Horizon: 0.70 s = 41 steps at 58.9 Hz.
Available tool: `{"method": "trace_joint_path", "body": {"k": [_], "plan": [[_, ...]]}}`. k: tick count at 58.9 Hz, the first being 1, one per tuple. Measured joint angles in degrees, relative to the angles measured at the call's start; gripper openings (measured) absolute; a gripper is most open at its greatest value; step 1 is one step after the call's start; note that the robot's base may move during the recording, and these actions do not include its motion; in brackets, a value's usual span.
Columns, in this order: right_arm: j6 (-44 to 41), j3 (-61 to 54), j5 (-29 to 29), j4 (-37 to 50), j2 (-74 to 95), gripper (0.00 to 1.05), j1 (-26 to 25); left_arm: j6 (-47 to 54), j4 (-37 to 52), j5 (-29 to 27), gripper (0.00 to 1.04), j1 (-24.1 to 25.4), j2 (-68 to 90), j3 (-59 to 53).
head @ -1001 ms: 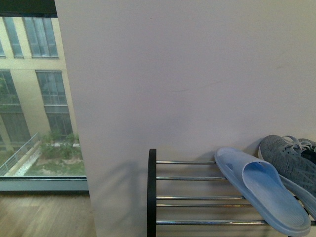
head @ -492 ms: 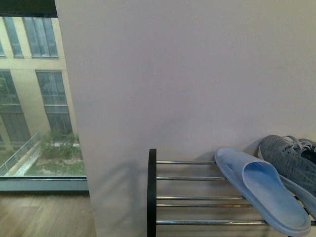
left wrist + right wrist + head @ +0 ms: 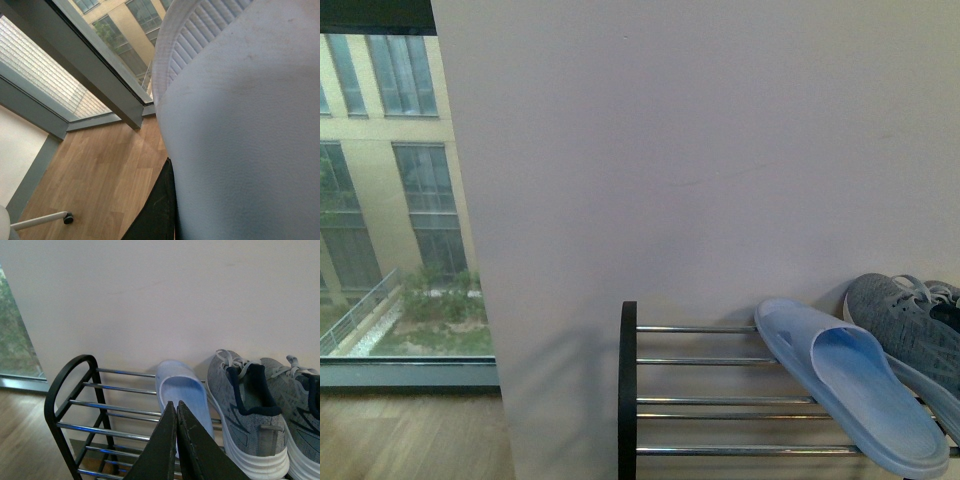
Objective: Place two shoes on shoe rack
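Note:
On the top shelf of the shoe rack (image 3: 705, 401) a pale blue slide (image 3: 850, 400) lies next to a grey sneaker (image 3: 910, 330); neither arm shows in the front view. In the right wrist view the same slide (image 3: 182, 392) sits beside two grey sneakers (image 3: 245, 410) on the rack (image 3: 75, 385). My right gripper (image 3: 176, 407) hangs shut and empty in front of that slide. Another pale blue slide (image 3: 240, 125) fills the left wrist view, with my left gripper (image 3: 172, 190) shut on it. Only one black finger (image 3: 157, 215) shows; the other is hidden behind the slide.
A white wall (image 3: 700, 150) stands right behind the rack. A large window (image 3: 380, 200) lies to the left, above a wooden floor (image 3: 410, 435). A white chair leg with a caster (image 3: 66, 217) rests on the floor in the left wrist view.

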Motion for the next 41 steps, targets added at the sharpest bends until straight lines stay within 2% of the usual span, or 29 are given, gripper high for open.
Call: {"method": "trace_joint_path", "body": {"k": [32, 36, 41], "plan": [[0.00, 0.00, 0.00, -7.85, -7.82, 0.02, 0.00, 0.00, 0.00, 0.00, 0.02, 0.02, 0.00, 0.00], [0.00, 0.00, -0.09, -13.92, -12.17, 0.02, 0.00, 0.00, 0.00, 0.00, 0.02, 0.00, 0.00, 0.00], [0.00, 0.00, 0.02, -17.38, -16.74, 0.02, 0.00, 0.00, 0.00, -0.02, 0.02, 0.02, 0.00, 0.00]]}}
